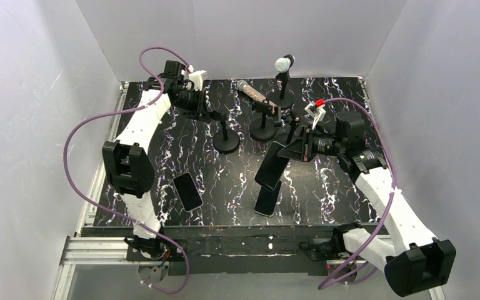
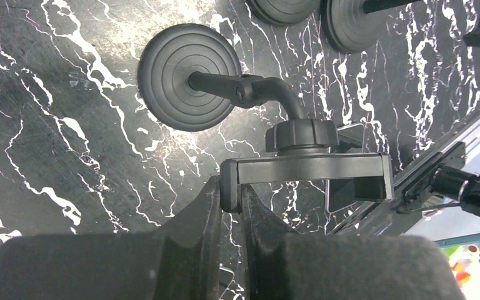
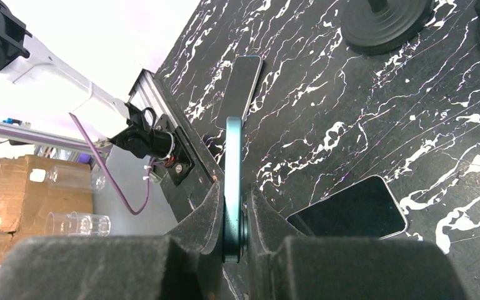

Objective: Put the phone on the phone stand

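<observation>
The black phone stand (image 1: 225,142) stands at the back middle of the table, with a round base (image 2: 189,76) and a bent neck. Its clamp bar (image 2: 312,170) sits at the top. My left gripper (image 2: 231,189) is shut on the left end of that clamp bar; it also shows in the top view (image 1: 201,111). My right gripper (image 3: 232,203) is shut on a teal-edged phone (image 3: 233,150) and holds it edge-on above the table. In the top view this phone (image 1: 271,164) hangs tilted to the right of the stand, out from the right gripper (image 1: 292,150).
A second phone (image 1: 267,199) lies flat under the held one and shows in the right wrist view (image 3: 350,209). A third phone (image 1: 188,191) lies at the front left. Two microphone stands (image 1: 264,128) (image 1: 282,97) stand behind the phone stand.
</observation>
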Controlling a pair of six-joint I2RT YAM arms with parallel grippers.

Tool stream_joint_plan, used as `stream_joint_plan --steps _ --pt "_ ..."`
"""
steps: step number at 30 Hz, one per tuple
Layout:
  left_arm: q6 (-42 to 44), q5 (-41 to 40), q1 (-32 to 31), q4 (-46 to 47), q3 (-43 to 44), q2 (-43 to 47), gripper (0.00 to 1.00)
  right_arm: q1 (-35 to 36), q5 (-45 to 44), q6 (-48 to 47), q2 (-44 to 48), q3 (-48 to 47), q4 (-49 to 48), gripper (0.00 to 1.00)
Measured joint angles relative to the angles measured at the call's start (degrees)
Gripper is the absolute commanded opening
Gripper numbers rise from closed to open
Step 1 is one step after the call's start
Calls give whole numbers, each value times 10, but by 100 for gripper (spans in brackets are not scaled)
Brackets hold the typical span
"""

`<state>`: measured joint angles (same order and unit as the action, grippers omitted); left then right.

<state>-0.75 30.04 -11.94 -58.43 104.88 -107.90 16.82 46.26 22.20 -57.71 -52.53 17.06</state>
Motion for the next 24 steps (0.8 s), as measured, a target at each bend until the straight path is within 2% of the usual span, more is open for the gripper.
stream_joint_plan --steps 5,13,20,24 --pt "-7 -51 -30 14 -10 11 0 0 0 1 -2 -4 1 1" --pt "-64 -133 -116 32 -106 116 0 0 -8 1 -1 -14 10 1" --pt "-120 -152 -125 38 -186 221 0 -2 -13 1 1 -19 19 1" --pt "-147 -186 -153 56 -235 269 0 -2 -16 0 2 -24 25 1"
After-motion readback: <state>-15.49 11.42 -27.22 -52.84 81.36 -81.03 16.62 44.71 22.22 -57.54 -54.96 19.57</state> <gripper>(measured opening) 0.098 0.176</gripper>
